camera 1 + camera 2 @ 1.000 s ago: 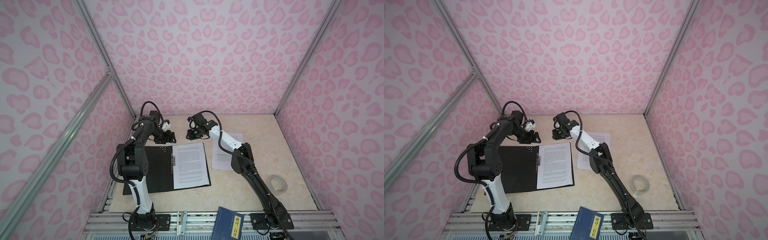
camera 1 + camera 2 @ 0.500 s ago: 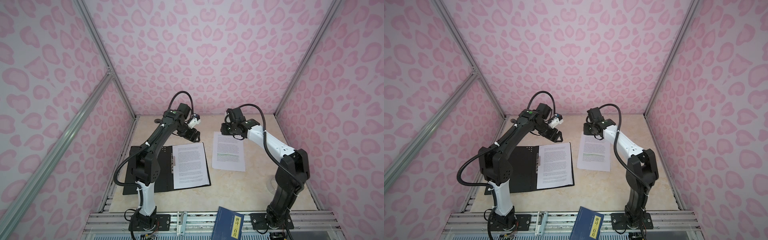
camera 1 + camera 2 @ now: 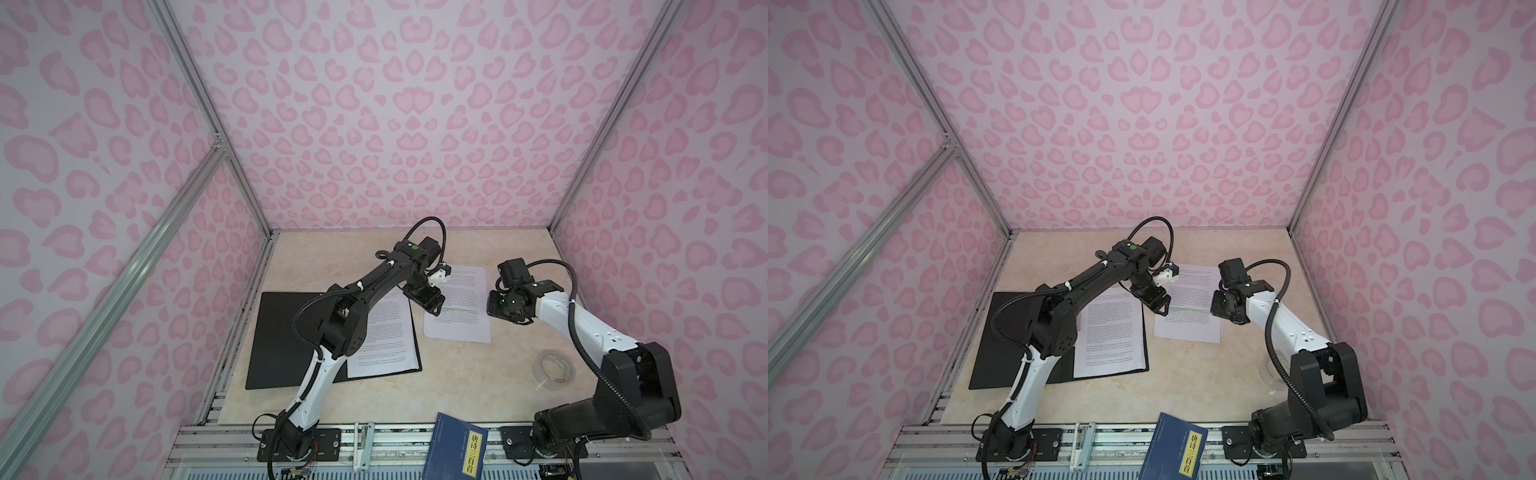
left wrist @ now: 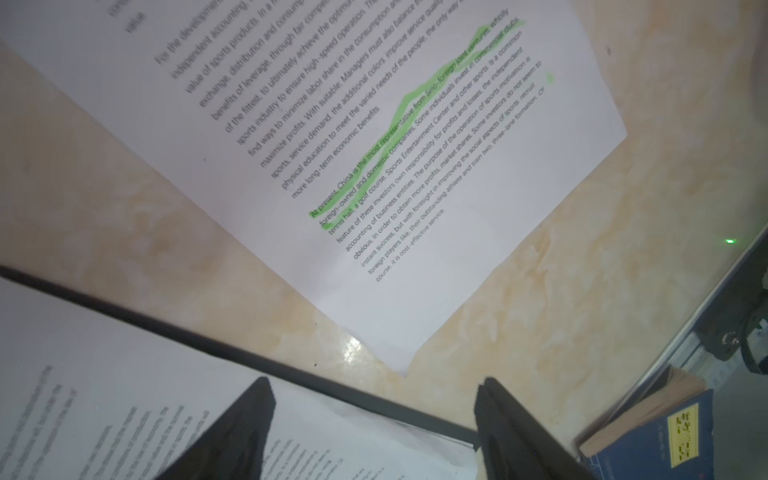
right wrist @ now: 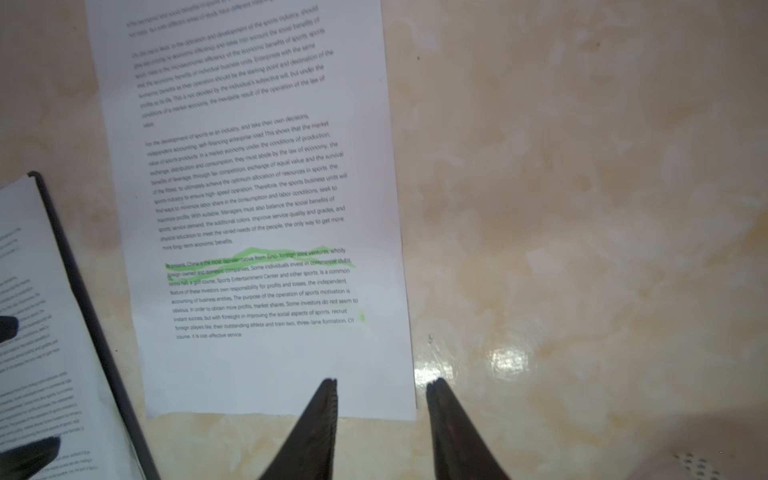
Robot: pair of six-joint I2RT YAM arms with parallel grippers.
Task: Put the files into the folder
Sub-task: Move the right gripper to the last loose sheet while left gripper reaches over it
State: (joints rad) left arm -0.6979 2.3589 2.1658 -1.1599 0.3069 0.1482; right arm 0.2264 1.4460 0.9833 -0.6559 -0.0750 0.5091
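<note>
The folder (image 3: 282, 332) (image 3: 1005, 332) lies open on the left of the table, black inside up. One of the files (image 3: 386, 332) (image 3: 1113, 332) lies on its right half. Another sheet of the files (image 3: 457, 307) (image 3: 1187, 307) (image 4: 415, 166) (image 5: 270, 187), with green-highlighted lines, lies loose on the table to the folder's right. My left gripper (image 3: 434, 309) (image 3: 1160, 309) (image 4: 374, 395) hangs open over that sheet's left edge, nothing between its fingers. Over the sheet's right edge, my right gripper (image 3: 492, 307) (image 3: 1214, 305) (image 5: 382, 384) is open and empty.
A clear tape roll (image 3: 555, 371) lies on the table at the right, near the right arm's elbow. A blue book with a yellow label (image 3: 457, 451) (image 3: 1177, 451) (image 4: 656, 436) rests on the front rail. Pink patterned walls close in the table on three sides.
Both grippers have swung from the back of the table near the folder's far edge over to the loose sheet, one on each side. The right jaws have opened wider.
</note>
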